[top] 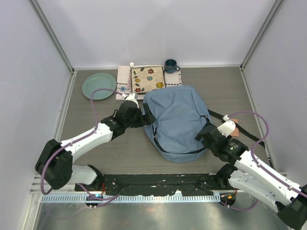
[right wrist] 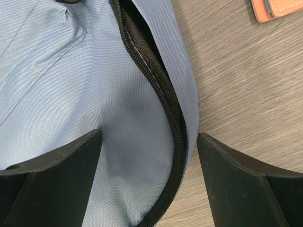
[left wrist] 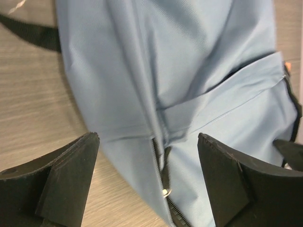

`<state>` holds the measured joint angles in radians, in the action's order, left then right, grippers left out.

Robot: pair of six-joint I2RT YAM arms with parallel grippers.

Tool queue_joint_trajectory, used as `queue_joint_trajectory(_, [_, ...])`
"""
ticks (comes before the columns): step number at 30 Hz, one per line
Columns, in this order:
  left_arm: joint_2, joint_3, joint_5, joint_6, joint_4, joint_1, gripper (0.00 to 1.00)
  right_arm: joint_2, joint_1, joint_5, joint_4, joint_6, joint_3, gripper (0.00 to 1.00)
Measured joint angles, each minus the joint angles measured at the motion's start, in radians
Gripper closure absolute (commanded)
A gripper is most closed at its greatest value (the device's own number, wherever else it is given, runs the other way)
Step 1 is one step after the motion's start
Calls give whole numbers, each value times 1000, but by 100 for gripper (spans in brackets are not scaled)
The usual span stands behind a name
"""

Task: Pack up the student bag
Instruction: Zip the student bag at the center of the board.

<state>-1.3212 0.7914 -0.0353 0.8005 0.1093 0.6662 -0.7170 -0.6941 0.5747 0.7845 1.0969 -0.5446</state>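
Observation:
The student bag [top: 177, 120], a large light-blue backpack with dark zippers, lies flat in the middle of the table. My left gripper [top: 144, 115] is at its left edge. In the left wrist view this gripper [left wrist: 147, 142] is open, its jaws straddling the bag's side seam, where a small metal zipper pull [left wrist: 164, 191] shows; nothing is gripped. My right gripper [top: 204, 134] is at the bag's lower right edge. In the right wrist view it [right wrist: 149, 139] stands open over the bag's [right wrist: 94, 94] black zipper [right wrist: 163, 94], with fabric between the fingers but not pinched.
At the back lie a teal plate [top: 99, 86], a white embroidered mat [top: 123, 82] under a floral square plate [top: 148, 79], and a dark blue mug [top: 171, 65]. A black strap [top: 235, 125] trails right of the bag. An orange-brown flat thing [right wrist: 277, 9] lies near it. Walls close three sides.

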Motion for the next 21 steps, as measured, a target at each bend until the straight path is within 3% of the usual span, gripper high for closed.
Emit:
queue_joint_trajectory(7, [-164,175,-10,-6,20,0,26,27,3,-10,-3,0,0,13])
queue_joint_trajectory(14, [-262,188,-41,-15,83,-2,32,39,3,-8,2,0,0,13])
queue_joint_trajectory(16, [-262,189,-48,-16,86,-1,39,43,3,-9,2,0,0,13])
queue_joint_trajectory(20, [-275,199,-50,-21,103,-1,62,43,3,-8,2,0,0,13])
queue_joint_trajectory(21, [-282,206,-50,-22,107,-1,63,43,5,-8,2,0,0,13])
